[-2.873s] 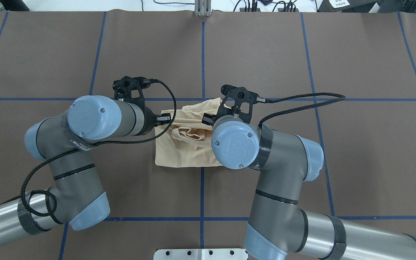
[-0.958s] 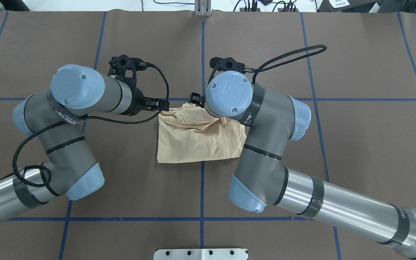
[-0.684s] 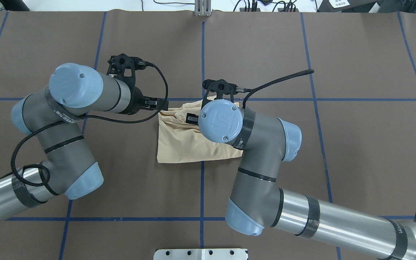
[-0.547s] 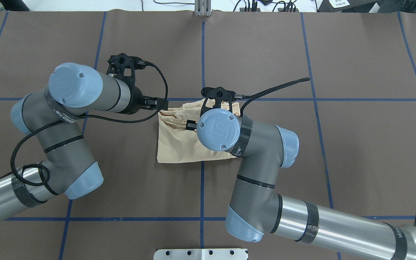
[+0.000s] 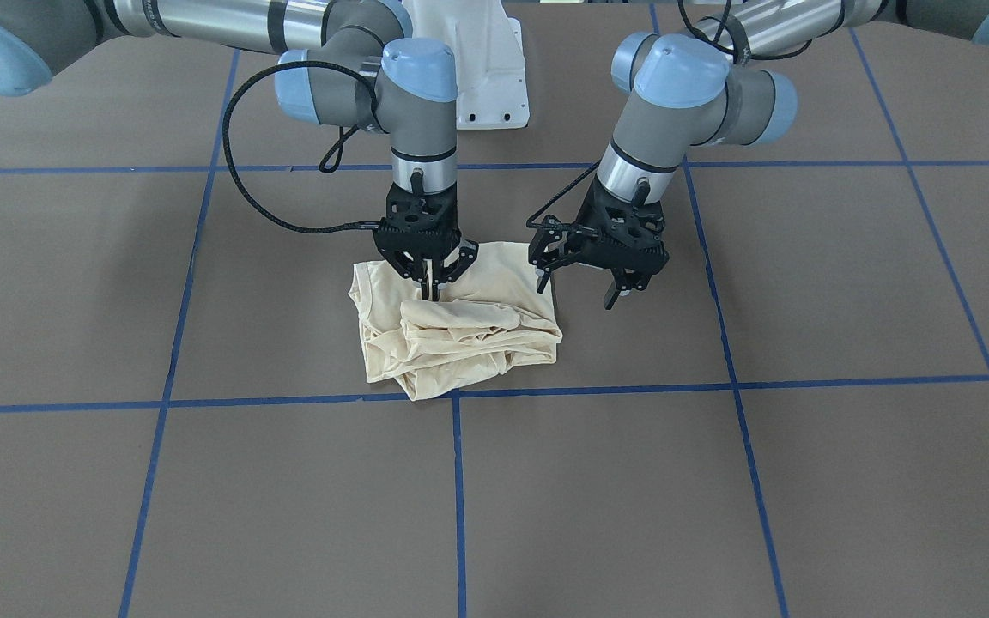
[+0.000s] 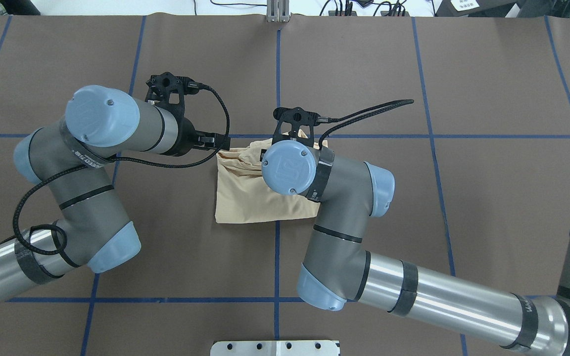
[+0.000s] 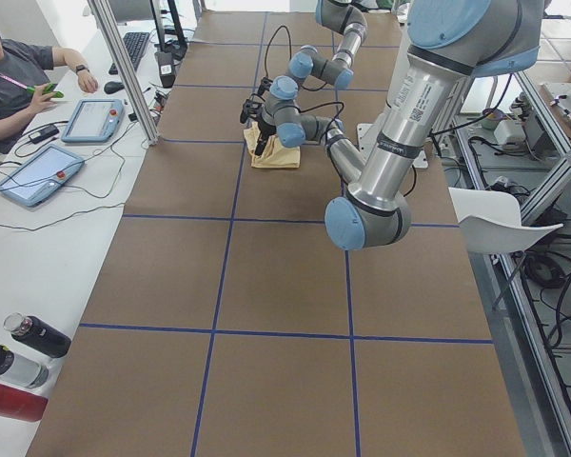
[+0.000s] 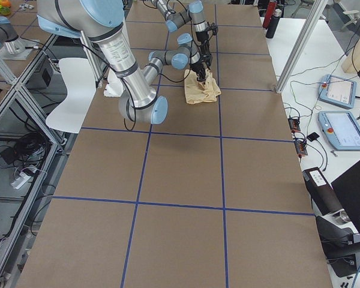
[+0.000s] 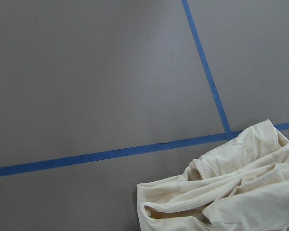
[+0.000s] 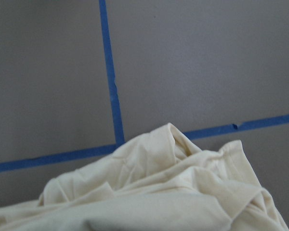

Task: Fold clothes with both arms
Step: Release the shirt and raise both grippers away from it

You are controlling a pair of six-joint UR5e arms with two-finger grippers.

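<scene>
In the front-facing view, the T-shirt (image 5: 460, 330) lies bunched in a rough square mid-bench (image 5: 718, 472), just by a crossing of blue tape (image 5: 597, 388). Your right end effector (image 5: 431, 290) has its fingers drawn together with the tips on the cloth. Whether fabric sits between them, you cannot tell. The left end effector (image 5: 576, 289) hangs with its fingers spread apart, just beside the shirt's edge.

Overhead, the right wrist hides its own fingers, but the near hem reads straight and flat.

The side views are too distant to add anything.

The wrist views show thin, limp, creased layers. Expect light cloth that sags and slides, so pinch a corner or folded edge through all layers.
</scene>
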